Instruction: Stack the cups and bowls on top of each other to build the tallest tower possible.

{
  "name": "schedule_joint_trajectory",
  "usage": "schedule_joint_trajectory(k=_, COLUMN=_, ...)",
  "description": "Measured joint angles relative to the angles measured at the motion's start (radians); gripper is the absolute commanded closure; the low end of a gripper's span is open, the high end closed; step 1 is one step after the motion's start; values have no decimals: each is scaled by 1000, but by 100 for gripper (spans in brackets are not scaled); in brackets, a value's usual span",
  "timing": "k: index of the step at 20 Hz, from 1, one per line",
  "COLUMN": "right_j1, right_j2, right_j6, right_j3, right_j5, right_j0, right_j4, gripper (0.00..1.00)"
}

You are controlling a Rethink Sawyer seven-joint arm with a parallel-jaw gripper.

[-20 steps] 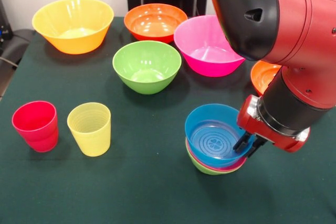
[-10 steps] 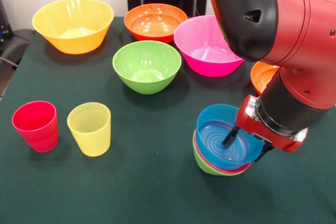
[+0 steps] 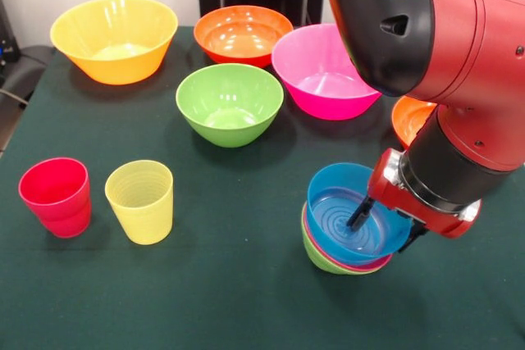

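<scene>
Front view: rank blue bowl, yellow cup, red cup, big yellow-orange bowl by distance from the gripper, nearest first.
From the gripper, front view:
1. blue bowl: at the gripper, topping the nested stack, one finger inside it.
2. yellow cup: picture left, mid-table.
3. red cup: further left, beside the yellow cup.
4. yellow-orange bowl: top-left corner.
The last two look close; ranking tentative.

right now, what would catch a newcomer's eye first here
The big red and black arm fills the upper right, its gripper open astride the rim of the blue bowl topping the tower. At left stand the red cup and yellow cup.
</scene>
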Motion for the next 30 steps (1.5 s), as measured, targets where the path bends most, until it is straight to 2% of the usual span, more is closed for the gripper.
schedule_joint_trajectory(k=14, right_j1=-12, right_j2=1, right_j6=-15, right_j3=19, right_j5=0, right_j0=0, right_j4=-2, gripper=0)
schedule_joint_trajectory(k=30, right_j1=-33, right_j2=20, right_j6=-115, right_j3=41, right_j5=0, right_j0=-23, right_j4=-3, gripper=0)
